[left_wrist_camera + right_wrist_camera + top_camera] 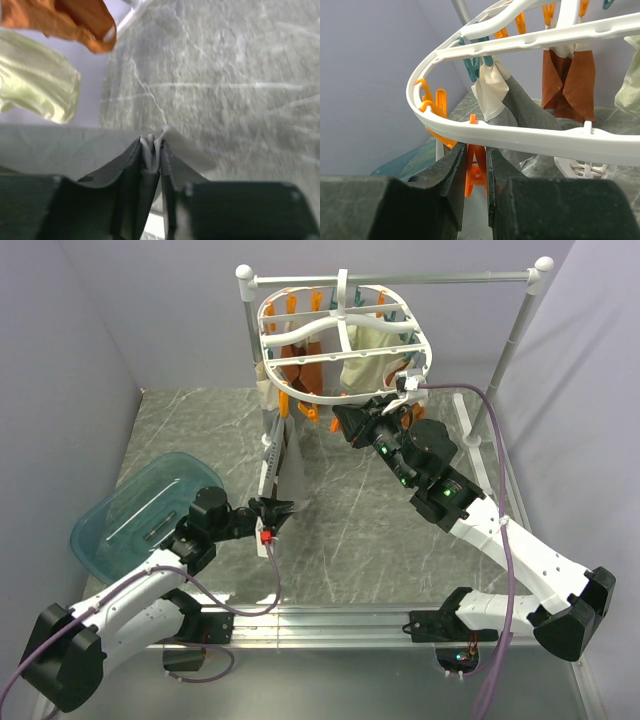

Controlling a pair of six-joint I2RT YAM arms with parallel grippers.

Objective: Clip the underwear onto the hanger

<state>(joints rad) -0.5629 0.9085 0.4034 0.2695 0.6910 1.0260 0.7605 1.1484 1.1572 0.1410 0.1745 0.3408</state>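
Grey marbled table, teal tub

Pale lilac walls close in on three sides, plain and evenly lit by soft light. The table has a grey marbled top veined in white, edged along the front by a metal rail. At the back stands a white rail stand with ball-capped posts. A teal tub sits at the left edge, near the wall.

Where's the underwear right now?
The underwear hangs left of centre in the top view, from the near-left rim of the hanger down to the left end effector, which pinches its lower edge.
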